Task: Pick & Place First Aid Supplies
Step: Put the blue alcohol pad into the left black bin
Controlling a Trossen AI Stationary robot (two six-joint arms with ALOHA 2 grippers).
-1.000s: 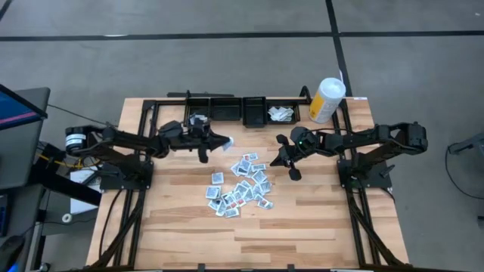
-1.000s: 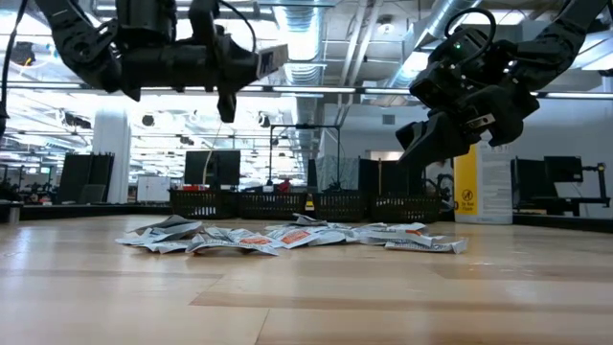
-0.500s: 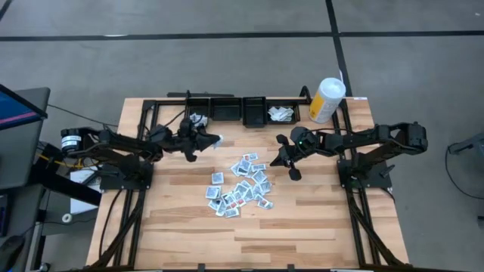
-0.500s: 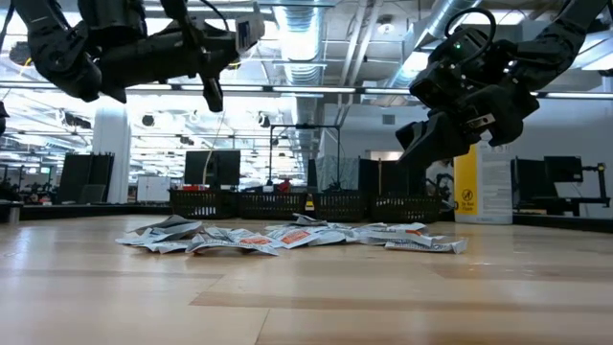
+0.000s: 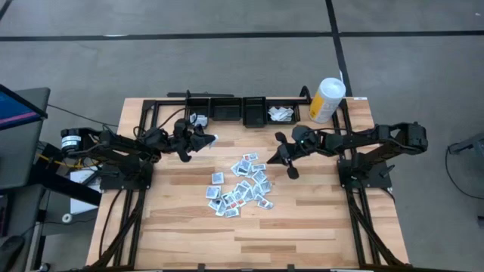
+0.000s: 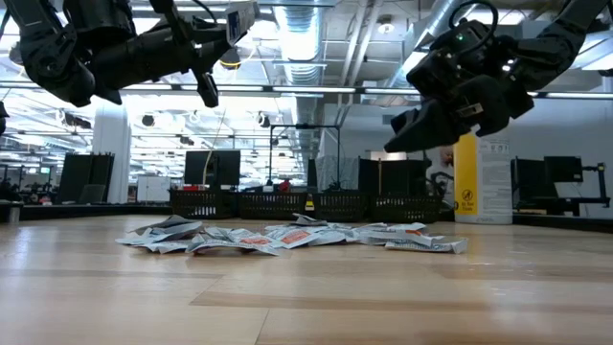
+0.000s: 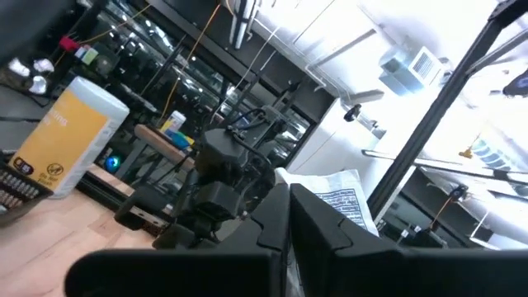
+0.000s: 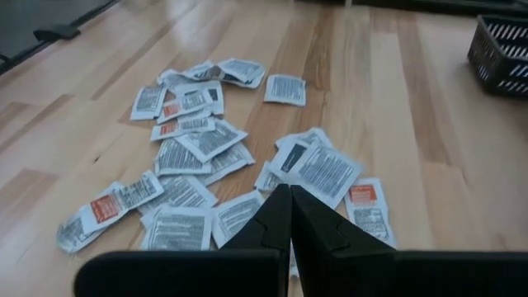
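Packet [image 7: 345, 200] stayed clamped in left hand [image 5: 203, 139], carried back beside bins [image 5: 227, 110] | right hand [image 5: 281, 157] clenched empty, raised slightly near pile [image 5: 240, 187] | drop pending

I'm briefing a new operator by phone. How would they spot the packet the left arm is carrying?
Start at the row of black bins along the wooden table's far edge. Just in front of its left end hangs the left gripper, shut on a small flat white packet with grey-blue print. It alone is lifted in the air; the other packets lie heaped mid-table.
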